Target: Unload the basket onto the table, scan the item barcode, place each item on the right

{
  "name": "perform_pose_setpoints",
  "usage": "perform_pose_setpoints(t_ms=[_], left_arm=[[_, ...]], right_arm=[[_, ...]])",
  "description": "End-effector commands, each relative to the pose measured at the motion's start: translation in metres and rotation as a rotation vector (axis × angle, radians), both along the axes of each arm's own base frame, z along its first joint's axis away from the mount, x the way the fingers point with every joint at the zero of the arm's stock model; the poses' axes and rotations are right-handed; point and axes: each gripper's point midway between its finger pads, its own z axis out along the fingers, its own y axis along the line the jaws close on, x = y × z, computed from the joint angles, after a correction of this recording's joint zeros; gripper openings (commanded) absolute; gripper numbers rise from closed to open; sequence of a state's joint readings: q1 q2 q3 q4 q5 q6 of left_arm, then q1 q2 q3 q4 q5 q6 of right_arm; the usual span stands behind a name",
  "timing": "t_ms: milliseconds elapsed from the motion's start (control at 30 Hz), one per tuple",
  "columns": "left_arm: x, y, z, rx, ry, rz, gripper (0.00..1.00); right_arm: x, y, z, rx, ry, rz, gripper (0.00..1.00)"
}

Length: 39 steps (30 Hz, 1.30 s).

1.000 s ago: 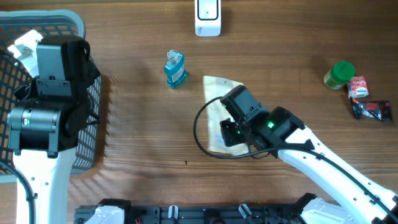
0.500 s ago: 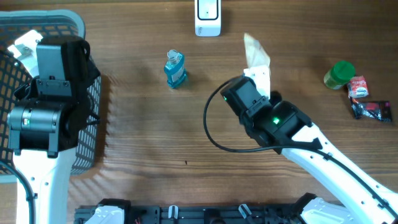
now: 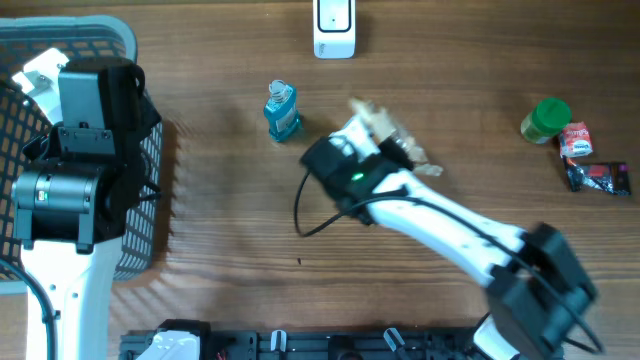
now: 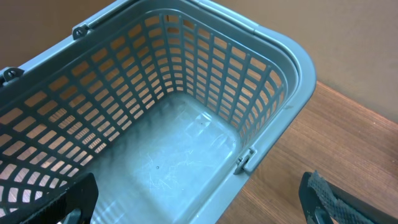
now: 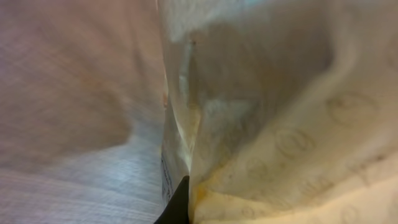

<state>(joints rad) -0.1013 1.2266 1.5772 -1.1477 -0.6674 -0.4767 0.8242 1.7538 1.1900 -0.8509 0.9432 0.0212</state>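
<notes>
The right pincer (image 3: 376, 136) is clamped on the cream pouch (image 3: 400, 143); a blue bottle (image 3: 281, 110) stands near it; the left pincer (image 4: 199, 208) gapes wide above the basket (image 4: 277, 59).

- Your right wrist view is blurred; the pouch (image 5: 280, 124) covers its right part, its print unreadable.
- The basket (image 3: 100, 30) runs off your overhead view's left edge.
- Fingers (image 4: 68, 200) of the left gripper (image 4: 198, 208) are cropped by the frame edge.
</notes>
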Motion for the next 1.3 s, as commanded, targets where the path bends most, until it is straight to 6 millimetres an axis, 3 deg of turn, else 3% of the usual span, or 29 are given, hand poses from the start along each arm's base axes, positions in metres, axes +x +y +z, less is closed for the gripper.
perform_pose_setpoints(t_ms=[0,167,233,300,433,533,667,733,833,1000,1067,1133,1167,1233,1267], left_arm=[[0.000,0.003,0.000,0.002,0.000,0.009,1.00],[0.000,0.003,0.000,0.002,0.000,0.009,1.00],[0.000,0.003,0.000,0.002,0.000,0.009,1.00],[0.000,0.003,0.000,0.002,0.000,0.009,1.00],[0.000,0.003,0.000,0.002,0.000,0.009,1.00],[0.000,0.003,0.000,0.002,0.000,0.009,1.00],[0.000,0.003,0.000,0.002,0.001,0.009,1.00],[0.000,0.003,0.000,0.002,0.000,0.009,1.00],[0.000,0.003,0.000,0.002,0.000,0.009,1.00],[0.000,0.003,0.000,0.002,0.000,0.009,1.00],[0.000,0.003,0.000,0.002,0.000,0.009,1.00],[0.000,0.003,0.000,0.002,0.000,0.009,1.00],[0.000,0.003,0.000,0.002,0.000,0.009,1.00],[0.000,0.003,0.000,0.002,0.000,0.009,1.00],[0.000,0.003,0.000,0.002,0.000,0.009,1.00]], right_arm=[[-0.006,0.027,-0.016,-0.118,0.020,0.100,0.05],[-0.028,0.054,-0.050,-0.119,0.112,0.181,0.08],[-0.038,0.064,-0.052,-0.100,0.111,0.197,0.26],[-0.047,0.076,-0.052,-0.079,0.094,0.216,0.52],[-0.067,0.093,-0.062,-0.002,0.131,0.233,0.85],[-0.098,0.112,-0.084,0.165,0.259,0.196,1.00],[-0.121,0.126,-0.086,0.378,0.342,0.047,1.00],[-0.129,0.136,-0.077,0.499,0.383,-0.025,1.00],[-0.129,0.148,-0.045,0.668,0.399,-0.096,1.00],[-0.124,0.165,0.028,1.007,0.465,-0.104,1.00],[-0.115,0.153,0.052,1.137,0.449,-0.207,0.96],[-0.101,0.133,0.070,1.244,0.412,-0.336,0.76],[-0.093,0.124,0.078,1.280,0.393,-0.372,0.76],[-0.082,0.110,0.088,1.328,0.386,-0.382,0.99],[-0.078,0.105,0.091,1.330,0.392,-0.354,1.00]])
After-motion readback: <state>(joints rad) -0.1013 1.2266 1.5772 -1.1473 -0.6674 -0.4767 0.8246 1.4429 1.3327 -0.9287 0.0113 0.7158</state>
